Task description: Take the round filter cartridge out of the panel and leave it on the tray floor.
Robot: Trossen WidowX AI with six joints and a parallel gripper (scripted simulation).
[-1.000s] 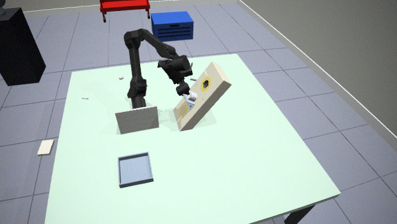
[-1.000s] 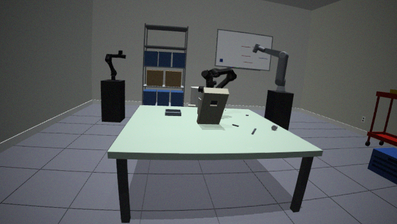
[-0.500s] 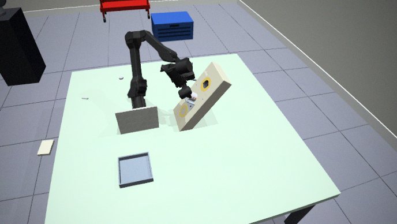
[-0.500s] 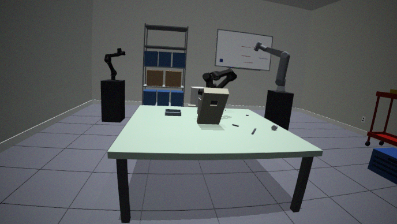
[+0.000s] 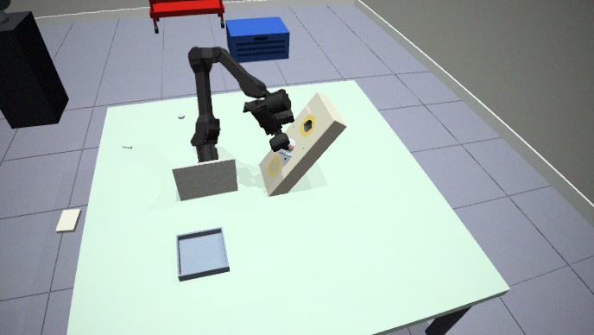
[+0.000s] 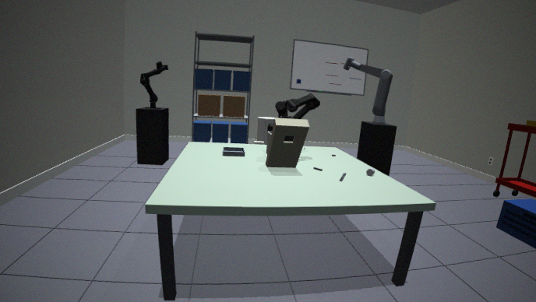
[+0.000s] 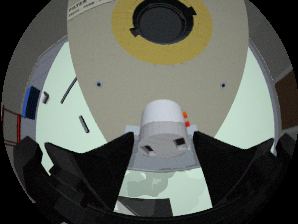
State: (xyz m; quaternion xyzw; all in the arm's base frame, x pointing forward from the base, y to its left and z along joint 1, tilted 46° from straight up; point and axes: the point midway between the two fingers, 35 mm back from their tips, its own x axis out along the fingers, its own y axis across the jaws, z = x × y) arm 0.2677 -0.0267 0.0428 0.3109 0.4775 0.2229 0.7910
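Note:
The beige service panel (image 5: 320, 113) (image 6: 282, 153) (image 7: 110, 107) leans back on the table. Its round socket (image 5: 307, 125) (image 7: 165, 24), ringed in yellow, is empty and dark inside. The white filter cartridge (image 5: 292, 144) (image 7: 163, 116) is out of the socket, at a pale grey ledge low on the panel's face; its two dark slots face the wrist camera. My gripper (image 5: 285, 149) (image 7: 164, 136) is open, with one fingertip on each side of the cartridge and narrow gaps showing; contact cannot be told. The tray (image 5: 204, 275) (image 6: 234, 154) holds nothing visible.
An upright grey board (image 5: 205, 180) stands in front of the arm's base, between the arm and the tray. A second yellow ring (image 5: 274, 166) marks the panel's lower face. Small loose parts (image 5: 181, 116) (image 6: 343, 177) (image 7: 84, 124) lie on the table.

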